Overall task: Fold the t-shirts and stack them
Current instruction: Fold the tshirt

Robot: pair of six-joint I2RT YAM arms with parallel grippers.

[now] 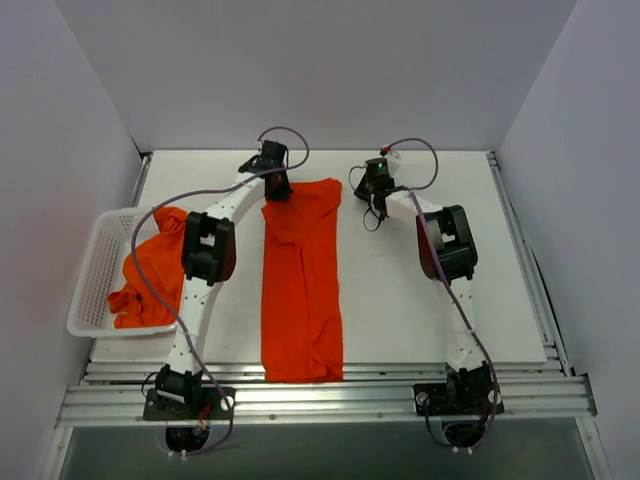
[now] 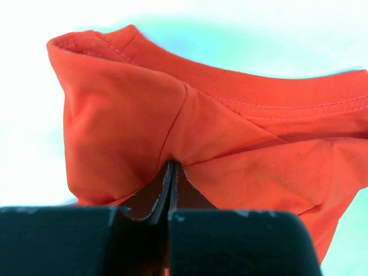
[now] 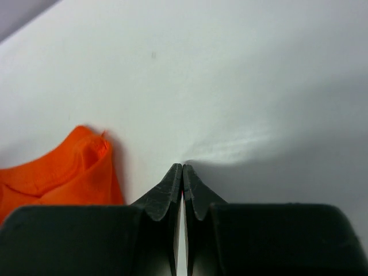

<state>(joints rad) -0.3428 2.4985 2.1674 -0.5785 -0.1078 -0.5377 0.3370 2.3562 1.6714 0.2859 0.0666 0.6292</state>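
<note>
left jaws pinched on t-shirt (image 2: 230, 132), right jaws pressed together near it

White perforated basket (image 1: 90, 285) at the left edge of the white table (image 1: 395, 305); aluminium rails (image 1: 330, 397) along the near edge; pale walls (image 1: 320, 60) on three sides.

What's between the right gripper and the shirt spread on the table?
Only bare table separates the right gripper from the shirt; the right wrist view shows it.
</note>
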